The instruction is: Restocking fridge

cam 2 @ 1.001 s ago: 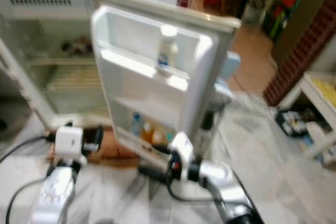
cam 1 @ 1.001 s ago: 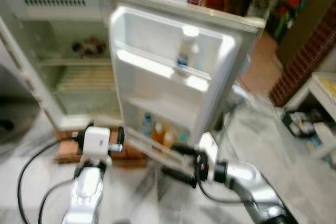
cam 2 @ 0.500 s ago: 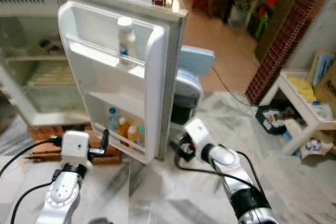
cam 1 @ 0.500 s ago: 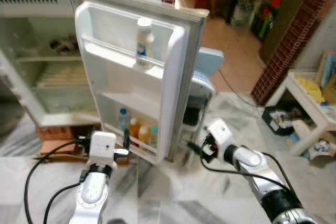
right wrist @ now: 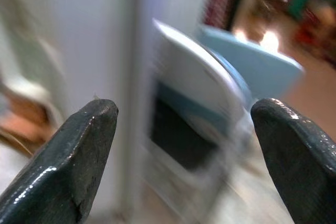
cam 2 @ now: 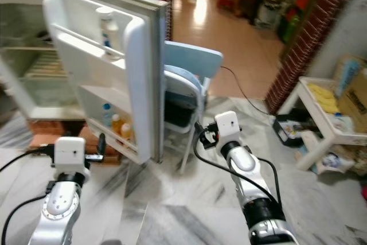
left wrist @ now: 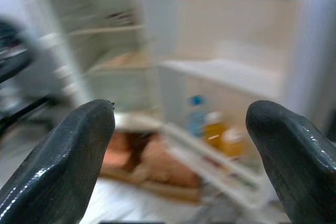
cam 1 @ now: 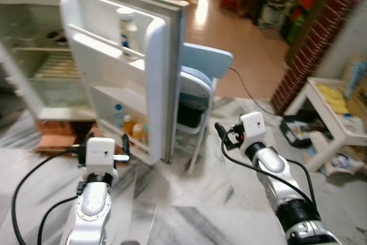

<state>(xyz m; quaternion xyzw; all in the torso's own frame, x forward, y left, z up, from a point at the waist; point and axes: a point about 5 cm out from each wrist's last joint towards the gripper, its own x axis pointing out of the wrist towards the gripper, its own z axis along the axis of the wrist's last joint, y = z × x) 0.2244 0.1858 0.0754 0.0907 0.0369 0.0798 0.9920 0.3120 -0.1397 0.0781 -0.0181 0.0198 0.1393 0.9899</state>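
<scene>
The fridge (cam 1: 40, 55) stands open on the robot's left, its wire shelves pale and mostly bare, with something dark and blurred on an upper shelf. Its door (cam 1: 123, 67) swings wide toward the robot, edge-on near the middle of the head views. A white bottle (cam 1: 127, 32) with a blue label stands upright in the door's upper rack. In the lowest rack sit a clear bottle with a blue cap (cam 1: 118, 119) and, just beside it, two orange bottles (cam 1: 133, 132).

Behind the door's outer edge a light blue folding chair (cam 1: 198, 93) stands on the marble floor (cam 1: 189, 210). A red brick pillar (cam 1: 312, 44) rises to the right, with a low white worktop (cam 1: 335, 113) near it carrying yellowish things too blurred to name.

The left gripper (left wrist: 181, 156) is held low in front of the door's bottom rack, jaws spread wide, holding nothing. The right gripper (right wrist: 184, 156) is raised toward the chair beside the door's edge, jaws likewise spread and empty.
</scene>
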